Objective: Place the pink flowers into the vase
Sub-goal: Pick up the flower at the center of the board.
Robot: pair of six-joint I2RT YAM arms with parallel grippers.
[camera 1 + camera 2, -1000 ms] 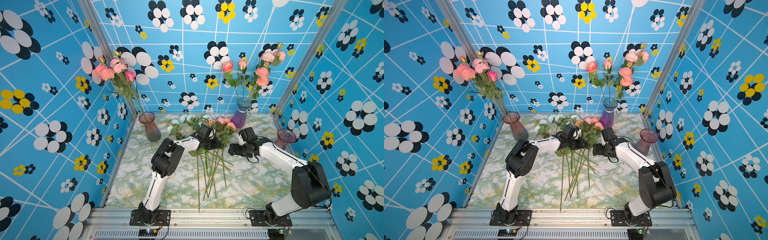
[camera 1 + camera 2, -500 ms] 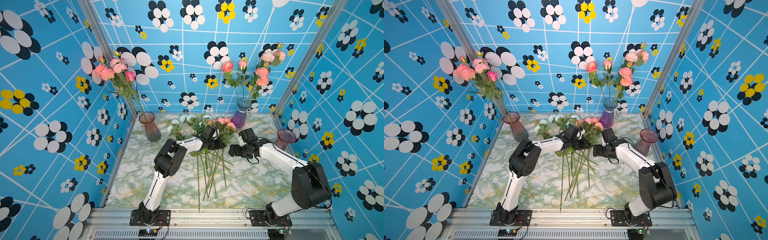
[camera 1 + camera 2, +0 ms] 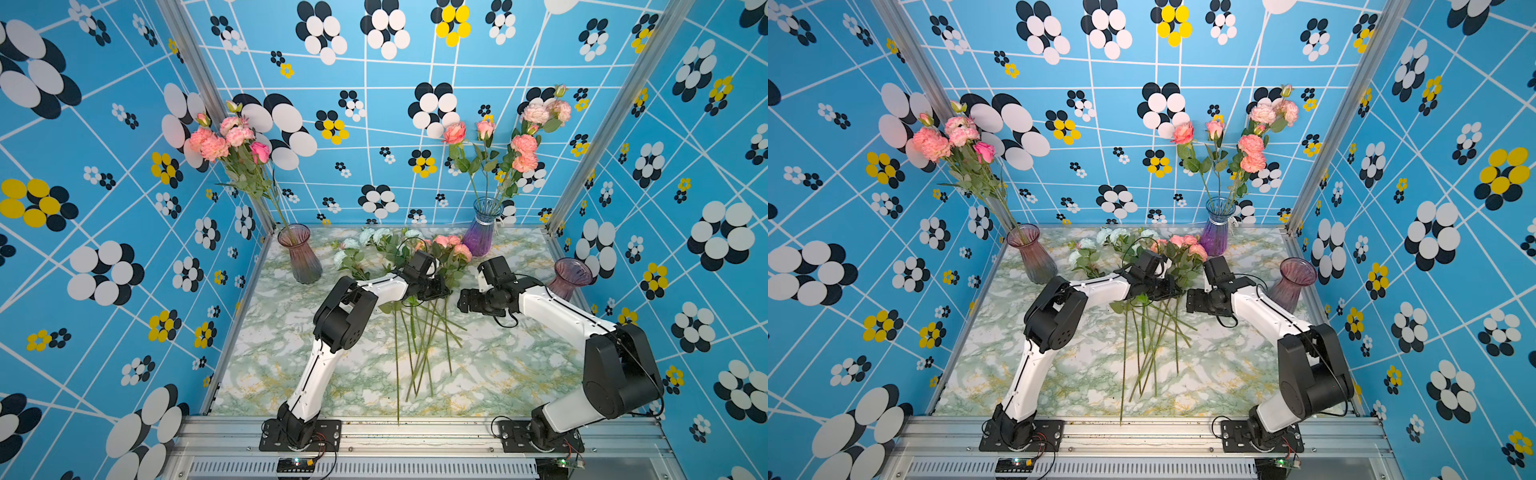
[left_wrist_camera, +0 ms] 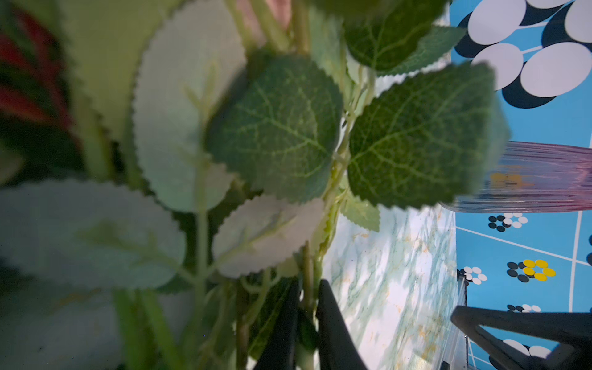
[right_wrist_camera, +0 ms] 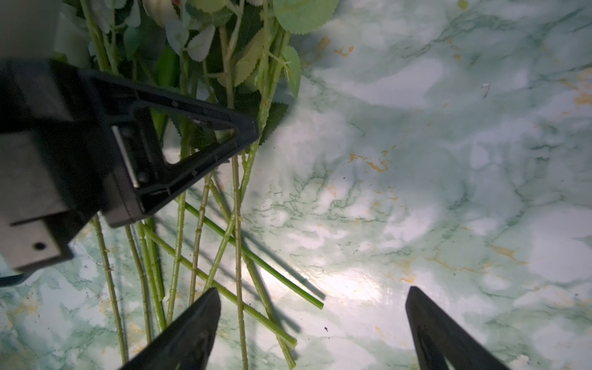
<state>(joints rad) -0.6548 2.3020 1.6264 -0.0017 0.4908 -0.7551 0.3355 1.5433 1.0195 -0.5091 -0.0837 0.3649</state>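
A pile of loose flowers lies mid-table, with pink flowers [image 3: 451,245] [image 3: 1185,245] at its far right and long green stems [image 3: 419,345] fanning toward the front. My left gripper [image 3: 442,291] [image 3: 1177,291] is down in the leafy part of the pile. In the left wrist view it [image 4: 309,283] is shut on one thin green stem, and leaves hide which bloom that stem carries. My right gripper [image 3: 463,305] [image 5: 314,290] hovers open just right of the stems, holding nothing. An empty pinkish vase [image 3: 571,278] [image 3: 1291,282] stands at the right edge.
A vase [image 3: 301,259] at the back left holds pink flowers [image 3: 226,139]. A purple vase [image 3: 480,235] at the back holds more pink flowers [image 3: 523,145]. Pale blue-white flowers [image 3: 365,241] lie on the left of the pile. Patterned walls close in three sides.
My left gripper has pushed a little further right into the pile and closed its jaws on a stem. The right arm has stayed where it was, still open.
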